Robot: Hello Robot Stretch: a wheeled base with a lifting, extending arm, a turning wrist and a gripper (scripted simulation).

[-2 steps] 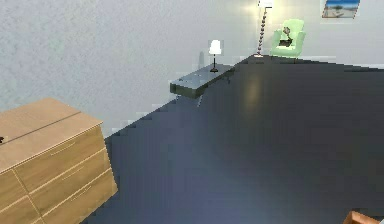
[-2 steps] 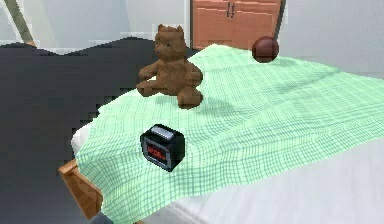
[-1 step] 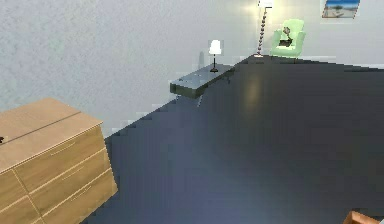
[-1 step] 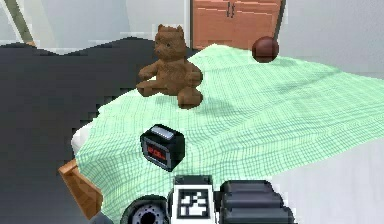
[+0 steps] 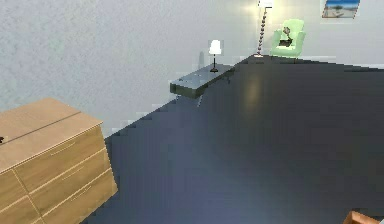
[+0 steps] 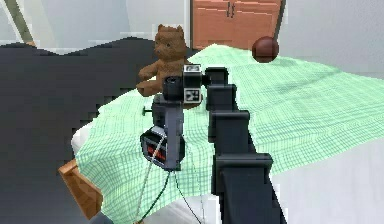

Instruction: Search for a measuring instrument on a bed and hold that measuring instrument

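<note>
Wooden dresser [image 5: 55,165], near left in the forward view: drawers closed, contents unseen; farther off a low dark tabletop [image 5: 195,84] carries a white lamp [image 5: 215,52]. Arm side view: bed [image 6: 310,110] with green checked cover bears a teddy bear [image 6: 165,58] and a dark red ball [image 6: 264,48] at its far part, the arm [image 6: 240,150] reaching over it. A small grey object [image 6: 155,145] with a red-and-white face, possibly the measuring instrument, is at the arm's end over the bed's near left part, long axis not resolvable; cannot tell whether the fingers [image 6: 150,190] hold anything.
</note>
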